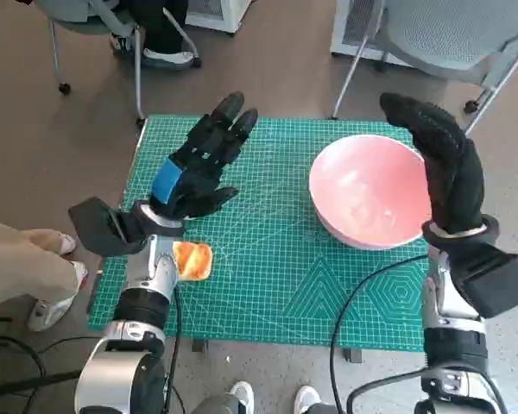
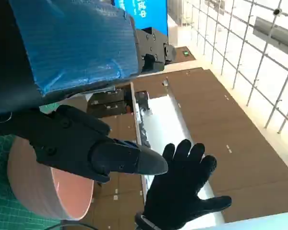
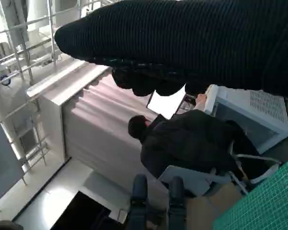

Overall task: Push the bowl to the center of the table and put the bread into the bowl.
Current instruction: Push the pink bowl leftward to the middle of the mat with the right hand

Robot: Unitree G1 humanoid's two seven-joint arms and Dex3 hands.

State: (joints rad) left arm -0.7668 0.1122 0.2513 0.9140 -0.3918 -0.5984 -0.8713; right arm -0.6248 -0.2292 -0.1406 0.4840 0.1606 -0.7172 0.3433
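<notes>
A pink bowl (image 1: pixel 369 191) stands upright on the right half of the green cutting mat (image 1: pixel 268 267); its outer wall (image 2: pixel 38 184) also shows in the left wrist view. My right hand (image 1: pixel 440 164), gloved, is raised at the bowl's right rim with fingers extended, holding nothing; the same glove (image 2: pixel 182 191) appears beyond the bowl in the left wrist view. A toasted slice of bread (image 1: pixel 192 260) lies near the mat's left front, partly hidden by my left forearm. My left hand (image 1: pixel 203 159) hovers open above the mat's left side, beyond the bread, fingers stretched forward.
Chairs (image 1: pixel 449 39) stand past the table's far edge, and a person's feet (image 1: pixel 168 56) show at the far left. A person's leg (image 1: pixel 22 259) is close to the table's left side. In the right wrist view a seated person (image 3: pixel 192 143) shows.
</notes>
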